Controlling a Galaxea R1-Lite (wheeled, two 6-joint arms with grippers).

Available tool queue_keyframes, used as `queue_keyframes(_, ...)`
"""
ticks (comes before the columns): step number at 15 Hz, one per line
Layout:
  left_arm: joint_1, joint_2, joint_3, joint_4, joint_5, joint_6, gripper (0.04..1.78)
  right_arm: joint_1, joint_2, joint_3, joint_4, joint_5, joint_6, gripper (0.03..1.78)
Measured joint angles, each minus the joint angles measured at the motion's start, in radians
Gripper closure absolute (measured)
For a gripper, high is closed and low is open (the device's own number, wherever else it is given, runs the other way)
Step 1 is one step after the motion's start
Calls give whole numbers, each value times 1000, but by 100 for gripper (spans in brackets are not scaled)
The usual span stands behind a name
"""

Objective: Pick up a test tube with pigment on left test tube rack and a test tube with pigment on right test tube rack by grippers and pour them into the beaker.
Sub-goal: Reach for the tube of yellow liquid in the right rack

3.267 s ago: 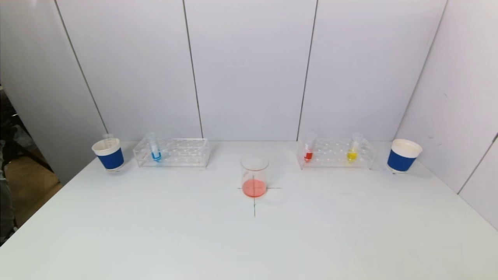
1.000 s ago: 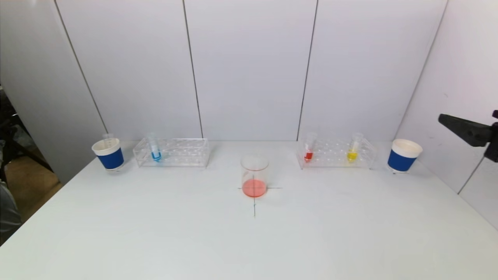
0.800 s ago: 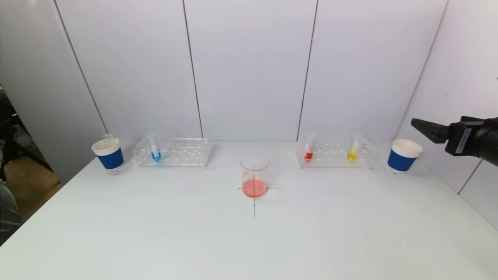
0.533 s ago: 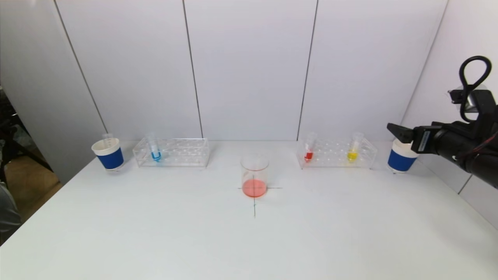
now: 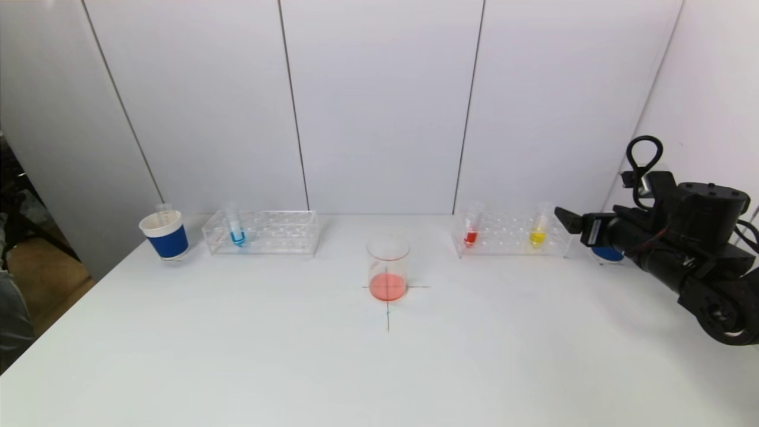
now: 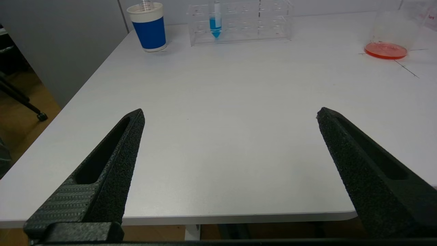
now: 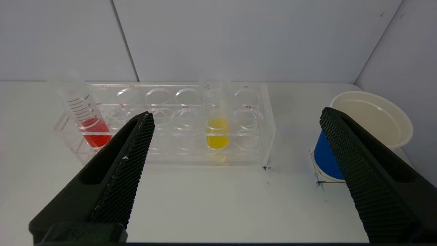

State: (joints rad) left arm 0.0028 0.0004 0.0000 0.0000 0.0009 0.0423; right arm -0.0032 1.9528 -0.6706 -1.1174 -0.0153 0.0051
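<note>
So: right end effector [image 7: 235,119] spread, beside right rack [image 7: 170,136] | yellow tube [image 7: 216,116] light, slick, fragile | grip bare upper wall.

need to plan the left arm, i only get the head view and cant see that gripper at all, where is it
Observer: The left gripper is open, hovering at the table's near edge.
Operator: anything between its fingers
Observer: No, only bare tabletop.
Operator: what does it face
Observer: The blue test tube in the left rack, far across the table.
Operator: and the right gripper
Observer: The right gripper is open, with the yellow test tube lined up between its fingers.
</note>
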Motion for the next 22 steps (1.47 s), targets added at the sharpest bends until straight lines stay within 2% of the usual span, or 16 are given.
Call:
queue_keyframes(2, 0, 0, 0, 0, 0, 0, 6, 2, 48, -10, -33, 0, -1, 5)
queue_keyframes(10, 0, 0, 0, 0, 0, 0, 6, 25, 191, -108, -39, -2, 1, 5)
queue_keyframes(22, 0, 1, 0, 0, 0, 0, 6, 29, 304, -238, -36, -15, 0, 5)
